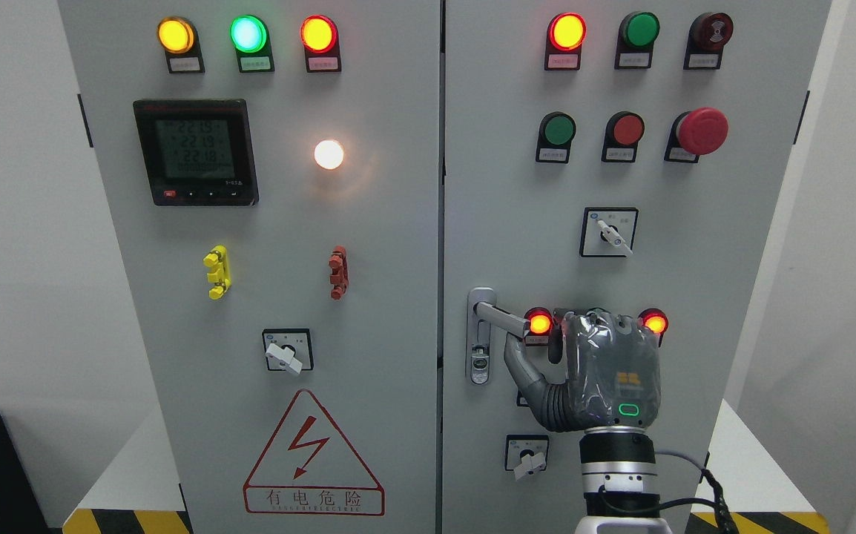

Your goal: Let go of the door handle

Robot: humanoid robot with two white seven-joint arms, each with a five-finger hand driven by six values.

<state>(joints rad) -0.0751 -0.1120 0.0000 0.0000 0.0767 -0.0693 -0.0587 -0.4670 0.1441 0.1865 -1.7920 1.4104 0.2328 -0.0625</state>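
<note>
One right hand (606, 371) rises upright from six o'clock, back to camera, fingers curled loosely, holding nothing; its thumb reaches toward ten o'clock, just beside the door handle (501, 319)

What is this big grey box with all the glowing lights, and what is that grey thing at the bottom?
You are looking out of a camera on a robot's head. The big grey box is an electrical cabinet with two doors. The round lights show what is switched on, and the small screen shows numbers. The red triangle sign warns of electricity. The big red mushroom button is most likely an emergency stop. The grey thing is the right robot hand, seen from behind. It is up by the silver door handle, and its thumb reaches toward the lever. I cannot tell whether it grips the handle. The left robot hand is not in the picture.
</note>
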